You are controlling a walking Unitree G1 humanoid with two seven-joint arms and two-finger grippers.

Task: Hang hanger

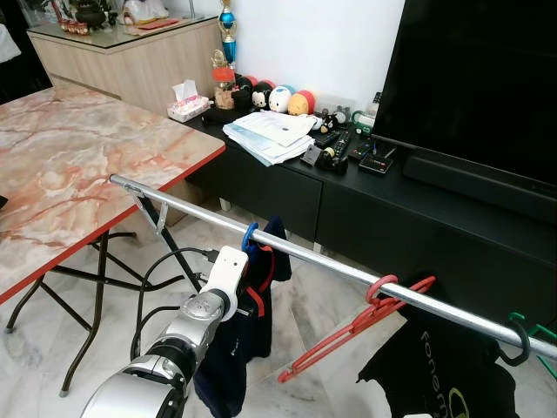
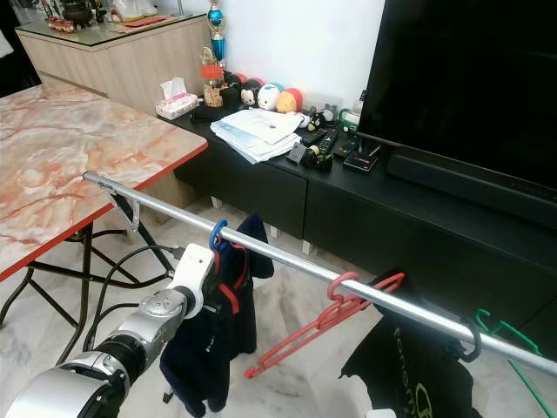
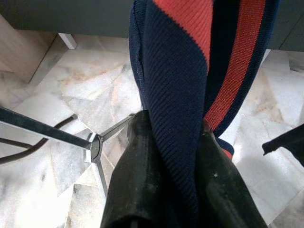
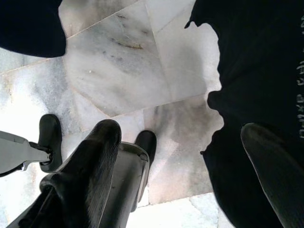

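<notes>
Along the silver clothes rail (image 1: 348, 272) that runs from the marble desk (image 1: 78, 165) toward the TV cabinet (image 1: 409, 235), the blue hanger (image 1: 250, 235) already has its hook over the bar, a navy garment with red stripes (image 1: 248, 322) draped from it. The left gripper (image 3: 175, 156) is up at that garment just below the hook, its jaws pinching a fold of the striped knit between the fingers (image 3: 142, 180). Further along the rail hang a tilted red hanger (image 1: 361, 326), a black printed shirt (image 1: 452, 374) and a green hanger (image 1: 535, 335). The right gripper (image 4: 183, 156) sits low, jaws spread, pointing at the marble floor (image 4: 123, 61) beside the black shirt.

By my reading the hanging step is at its end: the hook looks seated on the bar and the garment's weight appears carried by it. What remains calls for parting the left jaws to free the cloth, then drawing the arm back and down without tugging the fabric or knocking the hook off the rail.
</notes>
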